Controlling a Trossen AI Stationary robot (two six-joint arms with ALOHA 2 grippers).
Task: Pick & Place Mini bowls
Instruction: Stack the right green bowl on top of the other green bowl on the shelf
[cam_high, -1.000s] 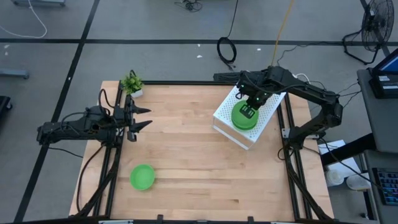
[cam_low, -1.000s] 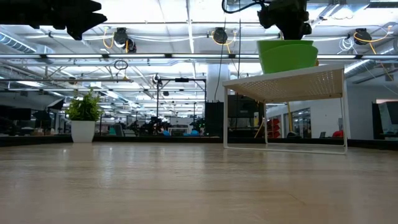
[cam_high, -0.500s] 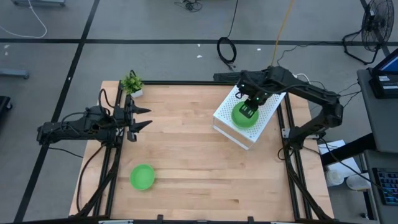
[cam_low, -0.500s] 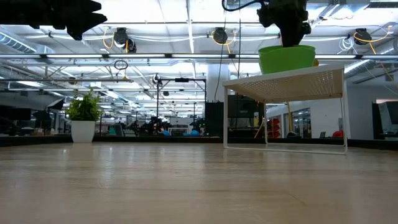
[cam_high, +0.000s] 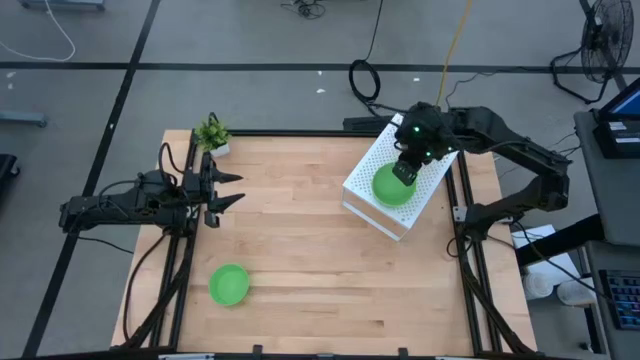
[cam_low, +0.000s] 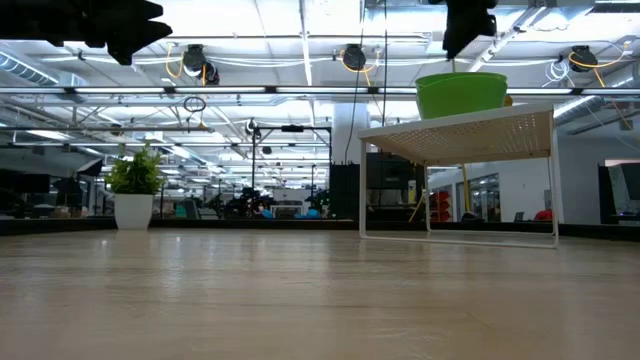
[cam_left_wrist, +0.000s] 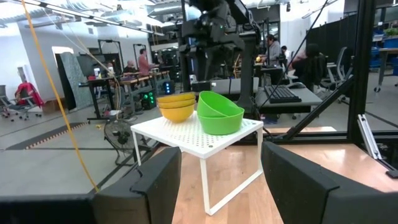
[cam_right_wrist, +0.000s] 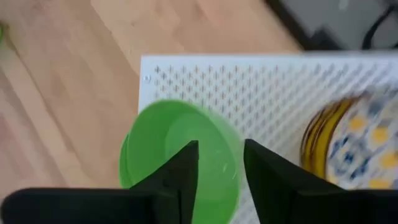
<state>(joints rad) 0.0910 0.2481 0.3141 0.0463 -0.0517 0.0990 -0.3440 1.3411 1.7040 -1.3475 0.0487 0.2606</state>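
Green bowls (cam_high: 391, 187) are seen stacked on the white rack (cam_high: 432, 180), just below the right tool (cam_high: 405, 170), whose fingers are parted and empty. Left tool (cam_high: 228, 190) is held open over the desk (cam_high: 320, 280).

Past the left pincer (cam_left_wrist: 221, 180), whose two dark fingers (cam_left_wrist: 155, 186) stand apart with nothing between them, you look across the wooden tabletop (cam_left_wrist: 323, 158) at a white perforated rack (cam_left_wrist: 199, 134). On the rack you see two stacked green bowls (cam_left_wrist: 219, 114), the upper one tilted inside the lower. Just beside them sits a stack of yellow-sided bowls (cam_left_wrist: 176, 107), with a clear gap between them and the green ones. The right arm (cam_left_wrist: 217, 37) hangs dark above the rack, clear of the bowls. Beyond the tabletop you see desks, chairs, a keyboard (cam_left_wrist: 283, 93) and a few people (cam_left_wrist: 272, 50) standing or sitting far off.
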